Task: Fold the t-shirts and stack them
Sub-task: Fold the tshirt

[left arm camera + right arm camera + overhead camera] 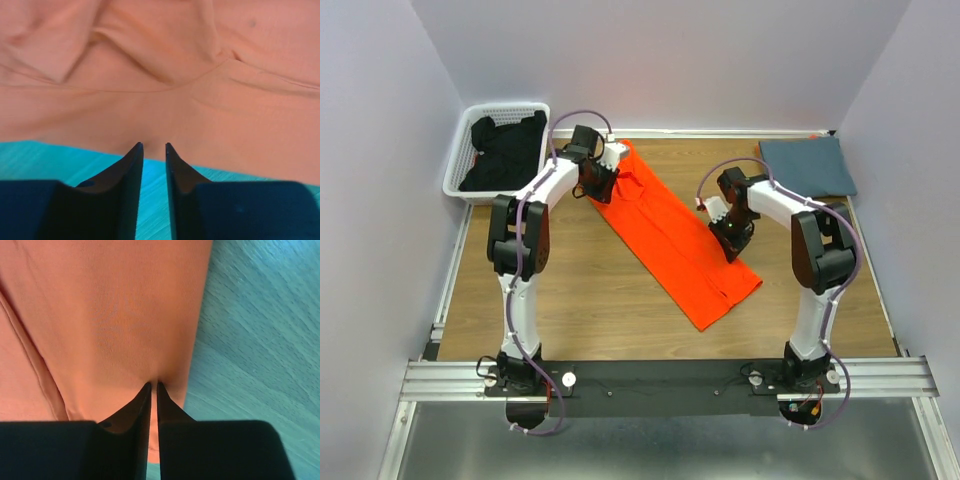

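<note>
Right gripper (153, 385) pinches the orange t-shirt (670, 235); I read left gripper (154, 146) narrowly parted at its edge.

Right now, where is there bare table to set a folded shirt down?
Bare wood lies near-left, between the left arm and the orange t-shirt, and far-middle, between it and the folded blue-grey t-shirt. Crowded along the orange one, at the left hand and right hand.
</note>
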`<state>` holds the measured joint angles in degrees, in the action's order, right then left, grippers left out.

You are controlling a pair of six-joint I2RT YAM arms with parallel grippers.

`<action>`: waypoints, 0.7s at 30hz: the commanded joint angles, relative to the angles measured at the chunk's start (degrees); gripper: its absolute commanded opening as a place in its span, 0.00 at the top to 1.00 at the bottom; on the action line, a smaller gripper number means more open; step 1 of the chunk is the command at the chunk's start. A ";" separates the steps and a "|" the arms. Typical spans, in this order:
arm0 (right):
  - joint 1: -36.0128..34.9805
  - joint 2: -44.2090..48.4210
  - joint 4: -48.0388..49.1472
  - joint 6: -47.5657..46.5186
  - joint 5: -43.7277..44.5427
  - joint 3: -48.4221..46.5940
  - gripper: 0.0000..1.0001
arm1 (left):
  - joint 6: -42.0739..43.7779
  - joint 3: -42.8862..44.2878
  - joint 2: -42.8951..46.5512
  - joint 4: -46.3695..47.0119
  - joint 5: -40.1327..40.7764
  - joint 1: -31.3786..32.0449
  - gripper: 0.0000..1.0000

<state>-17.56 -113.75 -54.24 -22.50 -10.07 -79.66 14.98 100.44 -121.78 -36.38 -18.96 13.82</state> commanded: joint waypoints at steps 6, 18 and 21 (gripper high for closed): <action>-4.39 0.46 4.05 1.75 -2.24 9.86 0.89 | -3.21 4.39 -8.73 0.87 -0.20 1.20 0.71; -15.66 6.78 7.13 10.10 -19.48 7.95 0.82 | -2.06 38.88 -26.51 -7.66 -2.84 3.58 0.64; -13.82 7.14 6.87 10.55 -16.31 3.03 0.78 | -2.07 28.52 -18.34 -1.52 -2.22 3.58 0.60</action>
<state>-33.91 -109.12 -49.50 -14.31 -26.30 -71.59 12.97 137.23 -148.92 -41.76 -20.78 17.74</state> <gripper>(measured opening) 0.202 0.369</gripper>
